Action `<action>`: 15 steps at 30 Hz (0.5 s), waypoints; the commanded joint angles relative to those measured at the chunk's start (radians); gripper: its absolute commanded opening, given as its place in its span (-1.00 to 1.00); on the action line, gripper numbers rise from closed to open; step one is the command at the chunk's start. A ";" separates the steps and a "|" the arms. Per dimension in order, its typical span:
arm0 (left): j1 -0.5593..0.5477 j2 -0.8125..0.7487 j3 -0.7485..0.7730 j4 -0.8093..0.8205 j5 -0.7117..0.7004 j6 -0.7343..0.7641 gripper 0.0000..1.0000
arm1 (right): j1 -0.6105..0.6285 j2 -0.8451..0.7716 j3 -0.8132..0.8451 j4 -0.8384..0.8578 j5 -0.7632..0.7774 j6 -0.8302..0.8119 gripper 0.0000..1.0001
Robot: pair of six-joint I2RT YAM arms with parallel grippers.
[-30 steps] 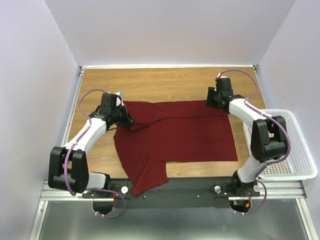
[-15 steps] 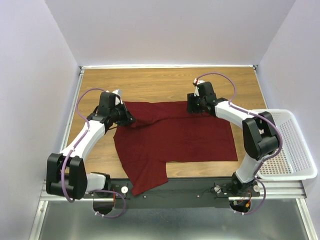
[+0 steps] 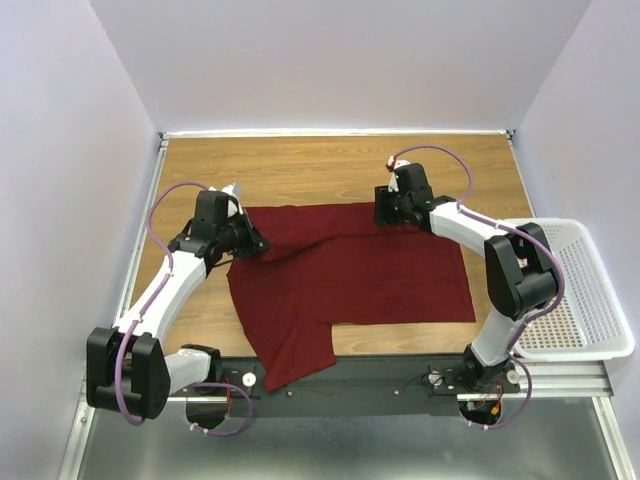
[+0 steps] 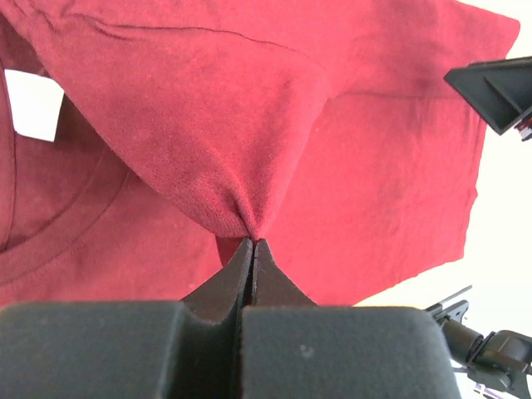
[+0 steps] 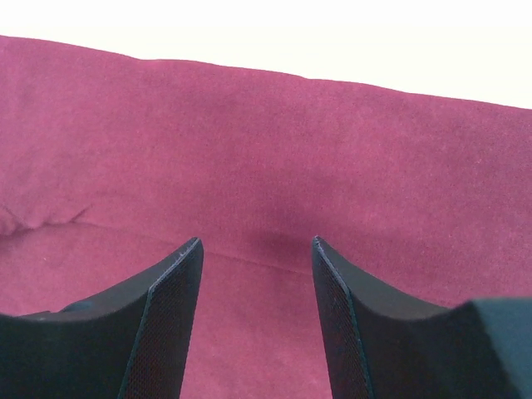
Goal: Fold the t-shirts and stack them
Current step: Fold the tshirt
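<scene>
A plain maroon t-shirt (image 3: 350, 270) lies spread on the wooden table, one sleeve hanging toward the near edge. My left gripper (image 3: 255, 243) is shut on a pinch of the t-shirt (image 4: 208, 141) at its left side, and the cloth rises in a small peak there. In the left wrist view the left gripper (image 4: 253, 242) holds a bunched fold between its tips. My right gripper (image 3: 384, 214) hovers over the shirt's far edge. In the right wrist view the right gripper (image 5: 257, 243) stands open above flat t-shirt cloth (image 5: 266, 166), nothing between its fingers.
A white mesh basket (image 3: 590, 300) stands at the table's right edge. Bare wood (image 3: 320, 170) runs along the far side behind the shirt, and a narrow strip shows on the left.
My right arm has swung left along the shirt's far edge, from the right corner toward the middle. My left arm has drawn slightly nearer with the cloth still pinched.
</scene>
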 commanded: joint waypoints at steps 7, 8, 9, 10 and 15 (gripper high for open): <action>-0.007 0.003 -0.024 0.011 -0.044 0.007 -1.00 | 0.003 0.015 -0.015 0.024 -0.026 0.003 0.23; -0.007 0.010 -0.021 0.015 -0.047 0.007 -1.00 | 0.004 0.015 -0.017 0.024 -0.024 0.000 0.23; -0.007 0.033 -0.005 0.019 -0.052 0.018 -1.00 | 0.004 0.013 -0.018 0.024 -0.024 -0.003 0.23; -0.007 0.045 0.006 0.022 -0.058 0.027 -1.00 | 0.004 0.013 -0.020 0.024 -0.027 -0.005 0.23; -0.007 0.190 0.123 0.068 -0.088 0.082 -1.00 | 0.036 0.015 -0.006 0.022 -0.050 -0.037 0.22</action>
